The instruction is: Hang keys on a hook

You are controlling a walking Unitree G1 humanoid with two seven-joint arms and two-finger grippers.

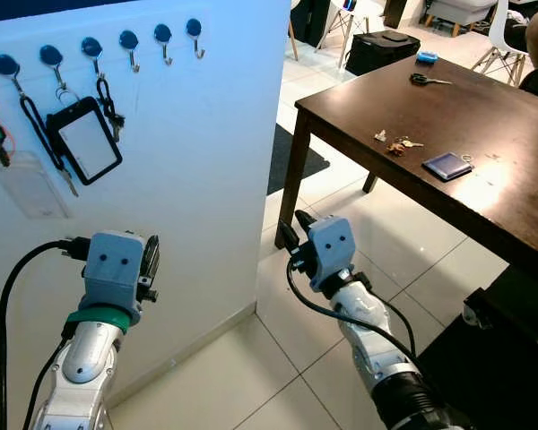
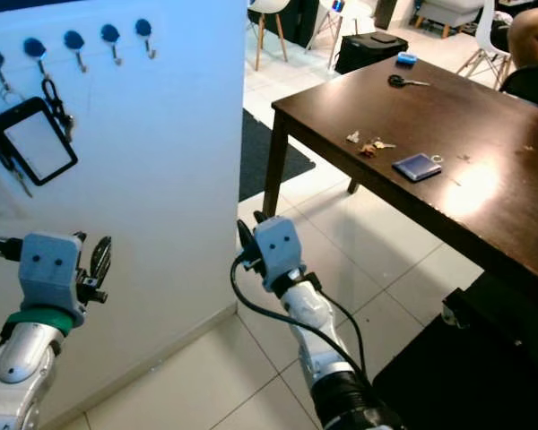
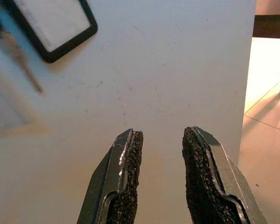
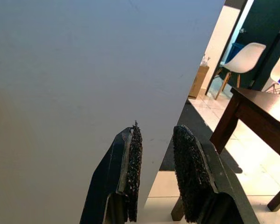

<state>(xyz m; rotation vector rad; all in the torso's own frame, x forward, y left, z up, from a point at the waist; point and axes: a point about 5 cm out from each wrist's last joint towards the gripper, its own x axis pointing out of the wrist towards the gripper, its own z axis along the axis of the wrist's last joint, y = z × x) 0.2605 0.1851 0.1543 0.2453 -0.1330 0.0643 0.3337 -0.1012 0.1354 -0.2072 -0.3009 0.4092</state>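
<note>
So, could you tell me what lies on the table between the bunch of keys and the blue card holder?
Nothing: in the left eye view the dark table is bare wood between the bunch of keys and the blue card holder.

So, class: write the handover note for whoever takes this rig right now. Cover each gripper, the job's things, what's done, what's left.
Left gripper: open, holds nothing, faces the white wall below the hook row.
Right gripper: open, holds nothing, low beside the wall's edge.
Keys: a small bunch lies on the dark table; a pair of scissors lies farther back.
Hooks: three right-hand hooks are free; the others carry a badge holder and lanyards.
Done: nothing picked up.
Left: fetch keys, hang them.
</note>
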